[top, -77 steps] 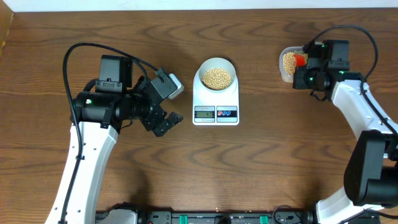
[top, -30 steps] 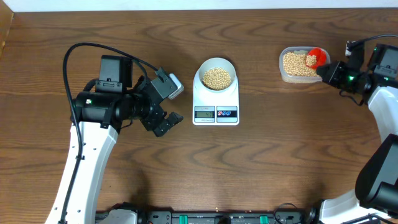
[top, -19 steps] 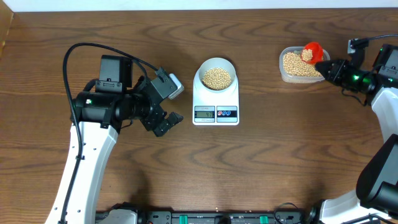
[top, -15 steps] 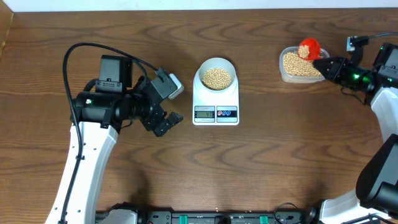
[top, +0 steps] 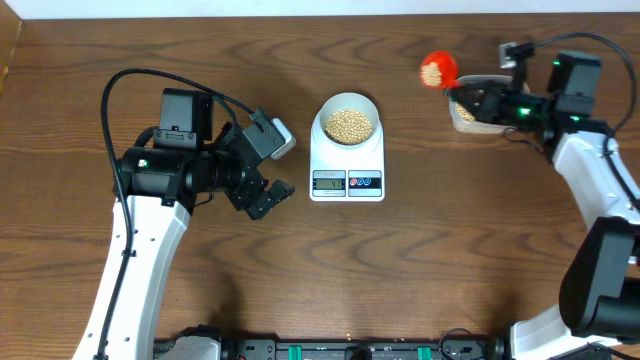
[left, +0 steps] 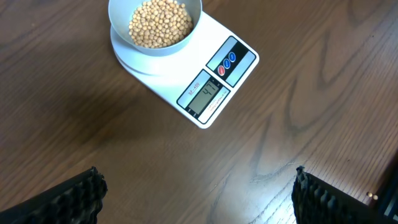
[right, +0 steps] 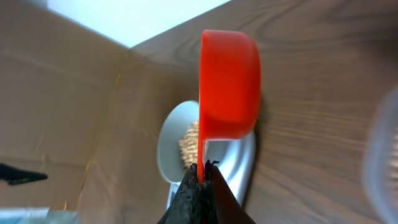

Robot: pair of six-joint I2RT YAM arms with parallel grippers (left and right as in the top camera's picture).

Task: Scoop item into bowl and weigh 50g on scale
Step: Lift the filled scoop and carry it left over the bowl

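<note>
The pale bowl [top: 348, 121] full of tan beans [top: 349, 124] sits on the white scale [top: 347, 172] at table centre. It also shows in the left wrist view, bowl [left: 155, 26] on scale [left: 211, 87]. My right gripper [top: 476, 98] is shut on the handle of a red scoop [top: 438, 69] holding beans, raised left of the clear tub [top: 466, 118]. In the right wrist view the scoop [right: 229, 84] hangs before the bowl [right: 174, 149] and the jaws [right: 202, 177] pinch its handle. My left gripper [top: 268, 170] is open and empty, left of the scale.
The clear tub of beans stands at the back right, mostly hidden under my right gripper. The left arm's body [top: 165, 170] lies over the table's left side. A cardboard box edge [top: 8, 50] shows at the far left.
My right gripper lifted the red scoop with beans out of the tub and carried it left toward the scale. The left arm has not moved.
</note>
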